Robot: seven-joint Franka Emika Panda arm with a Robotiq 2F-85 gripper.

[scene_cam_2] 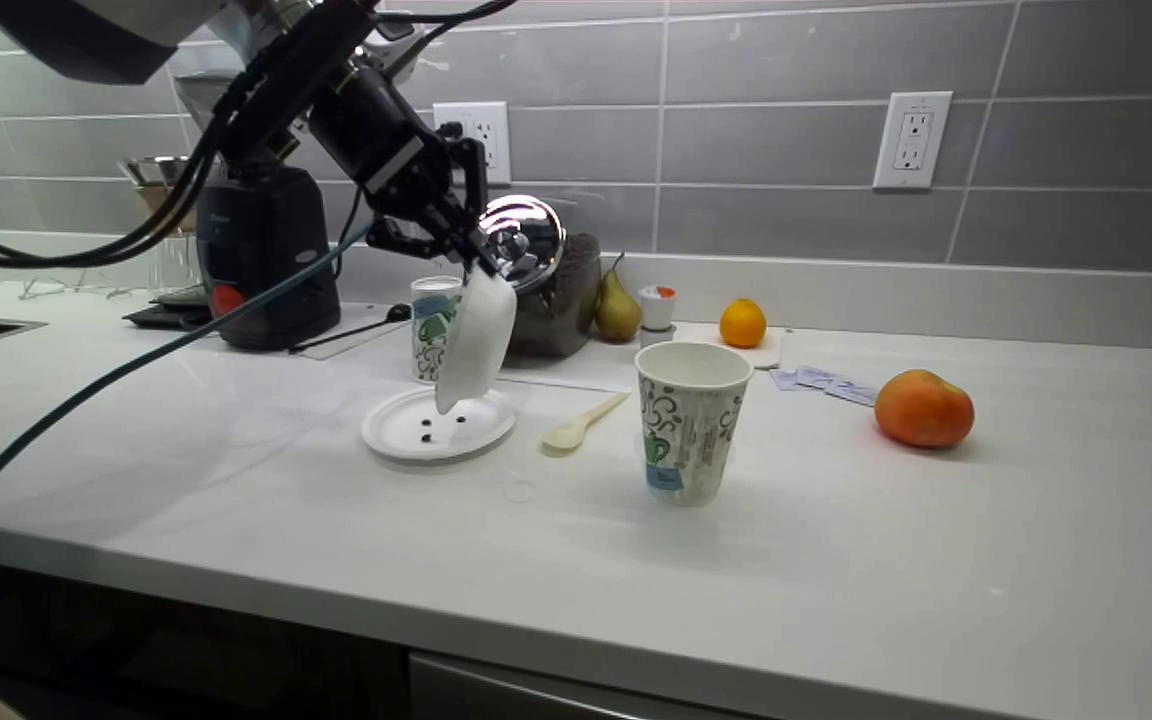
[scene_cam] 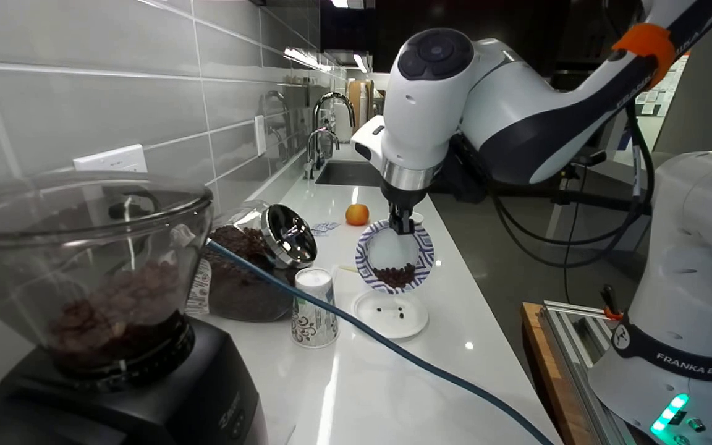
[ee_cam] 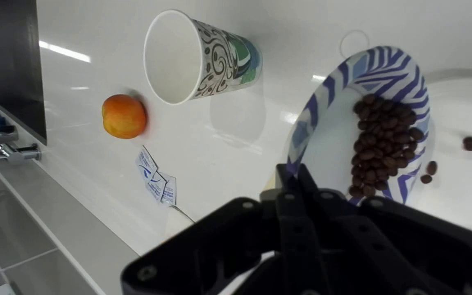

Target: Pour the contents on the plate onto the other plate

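My gripper [ee_cam: 295,174] is shut on the rim of the patterned plate [ee_cam: 330,139]. The patterned plate is tilted steeply in the air, and it also shows in both exterior views [scene_cam: 392,246] [scene_cam_2: 481,335]. The contents, dark brown beans [ee_cam: 383,141], are heaped against its lower rim, also seen in an exterior view [scene_cam: 395,276]. The plain white other plate [scene_cam: 408,324] lies on the counter below it, also visible in an exterior view [scene_cam_2: 396,435] and the wrist view [ee_cam: 461,196]. A few loose beans [scene_cam_2: 426,423] lie on the other plate.
A paper cup [scene_cam_2: 691,425] and a cream spoon [scene_cam_2: 576,430] are near the plates. An upside-down cup [scene_cam: 314,312] and a bean jar [scene_cam: 245,272] stand towards the wall. An orange fruit [scene_cam_2: 924,408] lies farther off. A blue cable [scene_cam: 393,346] crosses an exterior view.
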